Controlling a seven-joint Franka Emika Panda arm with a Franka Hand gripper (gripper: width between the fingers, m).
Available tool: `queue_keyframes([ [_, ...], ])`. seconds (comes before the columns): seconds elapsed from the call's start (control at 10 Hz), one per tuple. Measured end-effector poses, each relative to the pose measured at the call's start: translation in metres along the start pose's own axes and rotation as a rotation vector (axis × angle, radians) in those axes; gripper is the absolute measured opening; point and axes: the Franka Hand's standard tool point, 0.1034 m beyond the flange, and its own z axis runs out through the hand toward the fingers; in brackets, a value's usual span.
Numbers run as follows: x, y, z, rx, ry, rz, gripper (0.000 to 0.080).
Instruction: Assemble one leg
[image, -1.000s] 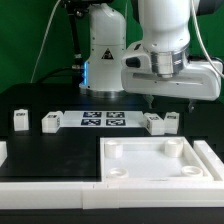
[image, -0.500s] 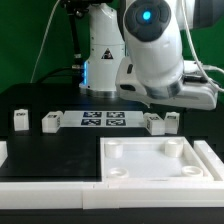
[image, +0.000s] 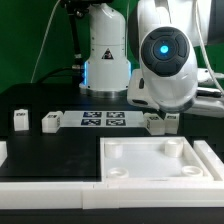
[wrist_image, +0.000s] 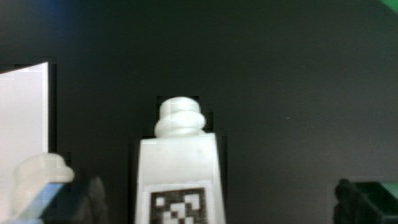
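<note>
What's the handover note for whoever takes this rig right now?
Gripper open, straddling one leg, not gripped.
In the exterior view the arm is low over the right pair of legs; the left pair sits beyond the marker board.
Tabletop lies in front; its visible sockets are empty.
Done: nothing fitted.
Left: close on the leg, lift it, seat it in a corner socket.

Black counter (image: 60, 145). Marker board (image: 103, 120) mid-back. Outer leg (image: 18, 120), inner leg (image: 50, 122) toward exterior view's left of board. Right legs (image: 156, 124) just beside board's other end. Tabletop (image: 160, 160) front right.
</note>
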Motion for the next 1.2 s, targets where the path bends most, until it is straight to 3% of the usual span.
queue_keyframes([
  [0.2,0.005,-0.006,0.007,-0.007,0.025,-0.030,0.0649],
  [0.6,0.004,-0.005,0.008,-0.007,0.022,-0.055,0.0649],
  [1.2,0.008,0.008,0.006,0.007,0.015,-0.053,0.0649],
])
